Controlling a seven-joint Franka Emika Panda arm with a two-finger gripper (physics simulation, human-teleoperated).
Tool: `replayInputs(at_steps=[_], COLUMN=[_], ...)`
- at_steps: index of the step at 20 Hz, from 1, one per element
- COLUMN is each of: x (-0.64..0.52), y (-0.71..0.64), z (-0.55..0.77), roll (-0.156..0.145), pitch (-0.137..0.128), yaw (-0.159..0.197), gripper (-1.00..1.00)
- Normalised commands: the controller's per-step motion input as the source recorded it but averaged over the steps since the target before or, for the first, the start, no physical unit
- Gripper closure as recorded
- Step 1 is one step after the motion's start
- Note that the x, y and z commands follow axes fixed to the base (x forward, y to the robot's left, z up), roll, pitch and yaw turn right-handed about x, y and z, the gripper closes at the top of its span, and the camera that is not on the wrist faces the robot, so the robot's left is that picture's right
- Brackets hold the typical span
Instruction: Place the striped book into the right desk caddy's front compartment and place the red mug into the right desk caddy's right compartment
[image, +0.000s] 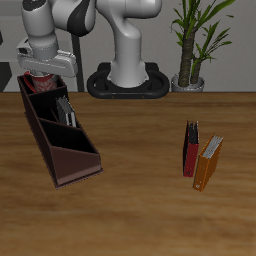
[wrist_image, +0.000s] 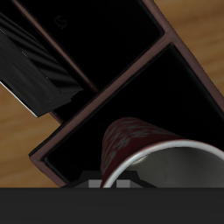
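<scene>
The right desk caddy (image: 78, 168) is a long maroon box lying near the table's edge. The striped book (image: 65, 108) stands in its middle compartment (image: 58, 112), between two dividers. At the caddy's tall end, my gripper (image: 42, 70) is shut on the red mug (image: 42, 82), which hangs in the mouth of the right compartment (image: 38, 88). In the wrist view the red mug (wrist_image: 144, 153) is close under my gripper (wrist_image: 112, 182), with its pale inside showing, over the dark right compartment (wrist_image: 131, 87). The striped book (wrist_image: 39, 74) lies beyond the divider. My fingertips are mostly hidden.
A dark red book (image: 190, 148) and an orange book (image: 208, 163) stand together on the wooden table, well away from the caddy. The robot's base (image: 128, 80) and a potted plant (image: 190, 60) are at the back.
</scene>
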Motion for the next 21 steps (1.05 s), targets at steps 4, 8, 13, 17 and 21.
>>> replayInputs(at_steps=[4,8,13,17,21], x=[-0.01,0.05,0.01,-0.02,-0.01], y=[0.1,0.0,0.09,0.03,0.06], z=[-0.12,-0.1,-0.1,0.0,0.09], roll=[-0.002,-0.017,0.008,0.0,-0.002], pitch=[0.004,0.021,0.005,0.004,-0.012], yaw=[0.007,-0.013,-0.004,-0.002,0.005], gripper=[1.0,-1.0,-1.0,-1.0,-1.0])
